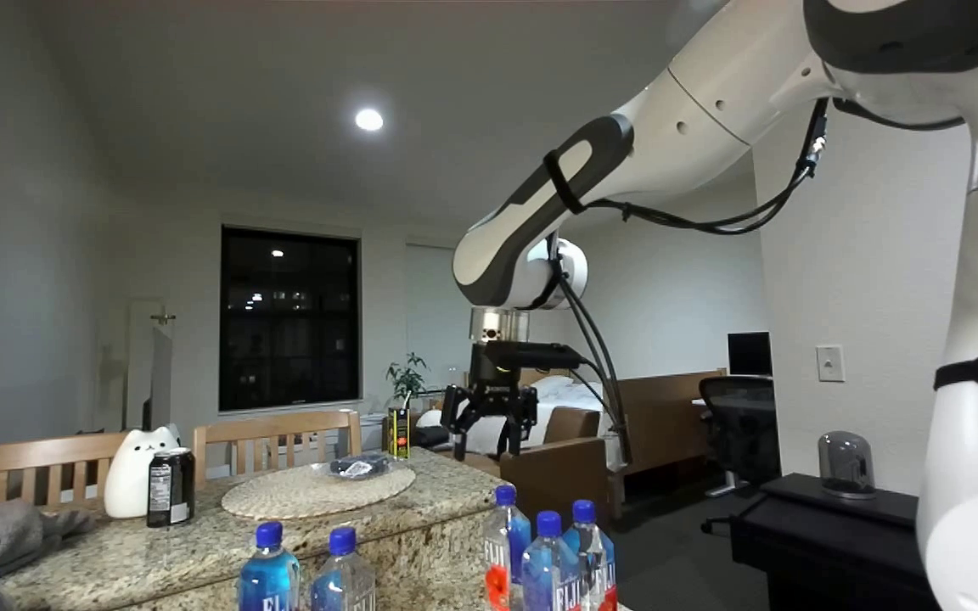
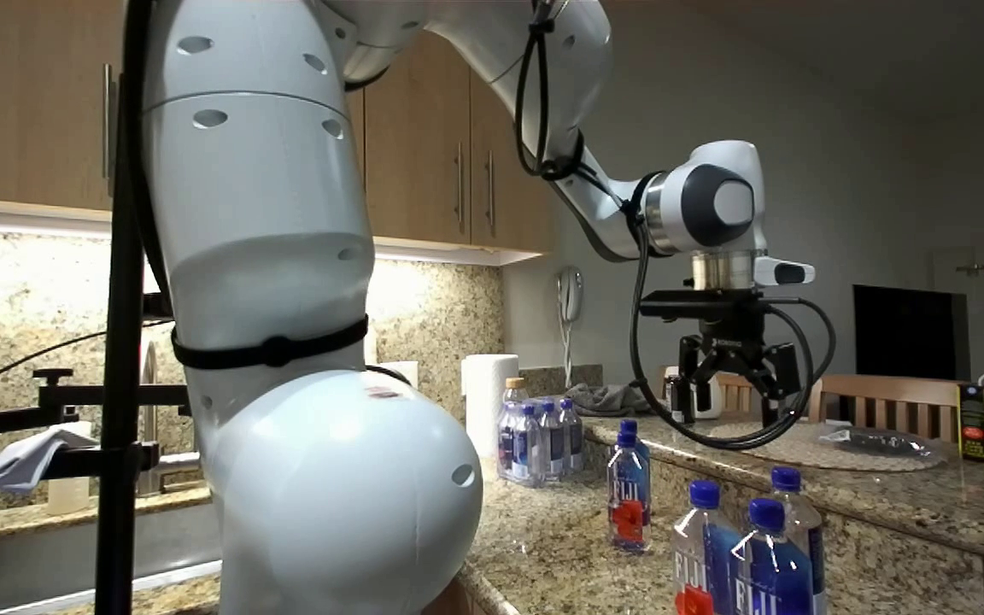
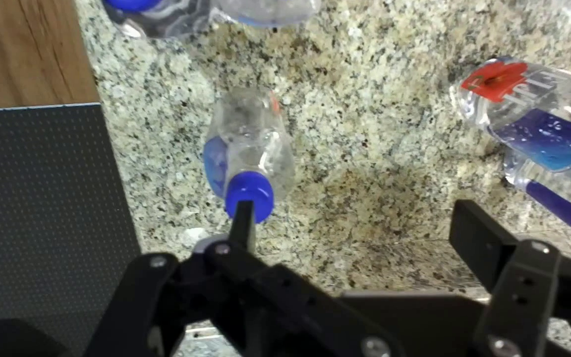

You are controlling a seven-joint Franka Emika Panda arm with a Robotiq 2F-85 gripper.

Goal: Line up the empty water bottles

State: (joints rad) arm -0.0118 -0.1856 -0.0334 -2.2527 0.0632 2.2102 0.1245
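The empty water bottles are clear with blue caps. Three stand close together at the counter's open end in both exterior views. Two more stand farther along, nearly in line in an exterior view and side by side in an exterior view. A cluster stands at the back. My gripper is open and empty, pointing down above the counter and bottles. In the wrist view the gripper has its left finger overlapping the cap of an upright bottle; bottles also show at right and top left.
A raised granite ledge runs behind the bottles. It carries a round placemat with a plastic package, a dark can, a white cat-shaped object, a grey towel and a carton. A paper towel roll stands behind.
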